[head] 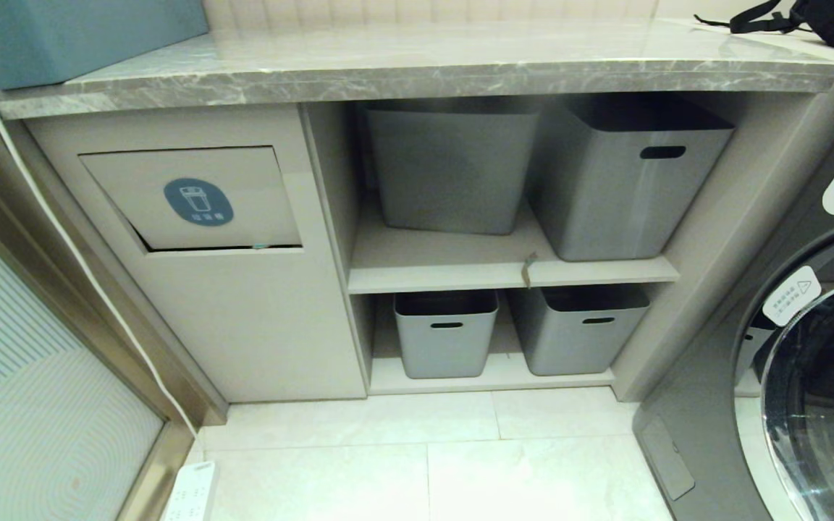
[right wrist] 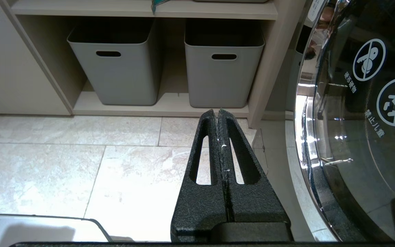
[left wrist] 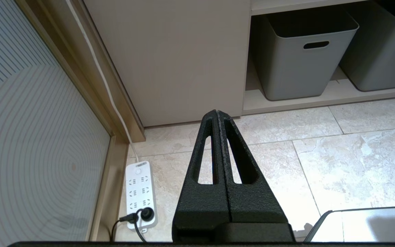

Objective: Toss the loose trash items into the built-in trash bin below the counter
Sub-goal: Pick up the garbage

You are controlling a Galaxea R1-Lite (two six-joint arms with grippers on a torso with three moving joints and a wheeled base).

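Left end effector [left wrist: 217,113] closed; beige bin flap [head: 196,199] bears blue oval sticker.

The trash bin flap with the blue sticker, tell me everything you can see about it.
The built-in trash bin is a rectangular beige flap set into the cabinet front, directly under the grey marble counter. At its centre sits a blue oval sticker with a white bin icon. The flap hangs slightly askew, a dark gap showing along its lower left edge. A tiny teal speck shows at its bottom right edge. Neither gripper touches it.
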